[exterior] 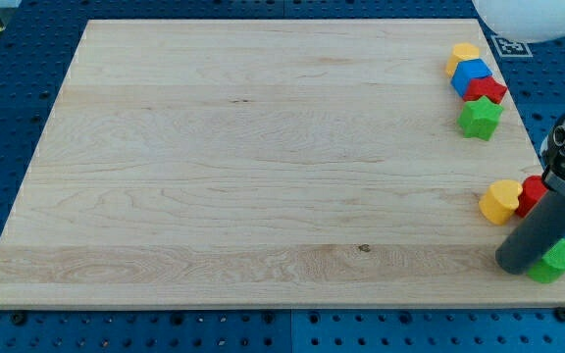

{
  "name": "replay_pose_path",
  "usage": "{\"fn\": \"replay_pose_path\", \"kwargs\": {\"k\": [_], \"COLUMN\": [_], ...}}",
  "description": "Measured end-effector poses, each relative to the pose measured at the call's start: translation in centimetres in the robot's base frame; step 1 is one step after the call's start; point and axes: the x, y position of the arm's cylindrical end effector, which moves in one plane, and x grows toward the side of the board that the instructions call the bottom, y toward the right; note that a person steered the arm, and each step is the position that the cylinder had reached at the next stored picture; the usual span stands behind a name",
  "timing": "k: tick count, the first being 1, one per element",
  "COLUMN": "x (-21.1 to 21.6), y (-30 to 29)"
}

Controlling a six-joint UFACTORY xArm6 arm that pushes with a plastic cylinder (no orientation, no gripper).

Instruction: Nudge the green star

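Tip (514, 263) of smooth dark rod, gripperless, holds nothing, far from green star (479, 118).

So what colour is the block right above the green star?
Red: the red block sits touching the green star along the board's right edge, clearest in the camera view.

The green star (480, 118) lies flat on the worktop (263, 167) near the view's right edge, toward the top. It is a bright green block with short blunt points. It sits at the lower end of a short row of blocks, touching a red one.
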Motion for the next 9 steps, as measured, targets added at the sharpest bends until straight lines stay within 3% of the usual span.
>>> {"fn": "replay_pose_path", "kwargs": {"k": [2, 4, 7, 9], "x": [-0.4, -5.5, -7.9, -13.7], "y": [-6.1, -14.6, -11.3, -10.8]}}
